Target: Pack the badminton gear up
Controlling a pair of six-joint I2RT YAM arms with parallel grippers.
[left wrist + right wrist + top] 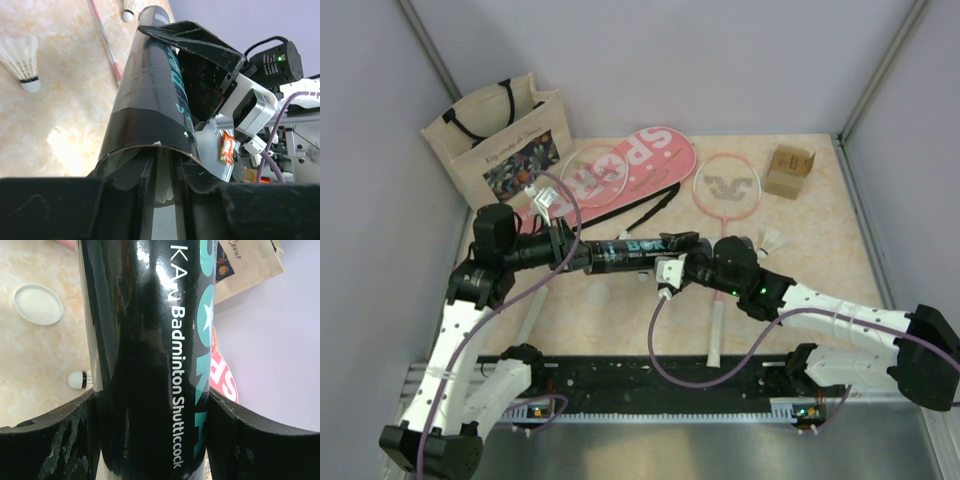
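The dark cylindrical tube (630, 250) hangs level above the table between both grippers. My left gripper (586, 257) has its fingers pushed into the tube's open left end (150, 95), nearly shut, with a white feather shuttlecock (165, 185) between them. My right gripper (676, 248) is shut on the tube's right part (145, 315). Loose shuttlecocks lie on the table (775, 240) (22, 62) (80, 380). Two pink rackets (728, 185) (592, 172) lie behind, one head on the pink "SPORT" cover (640, 155).
A white round lid (38, 303) lies on the table near the tube. The beige floral tote bag (505, 140) stands at the back left. A small cardboard box (790, 170) sits at the back right. The cover's black strap (655, 205) trails behind the tube.
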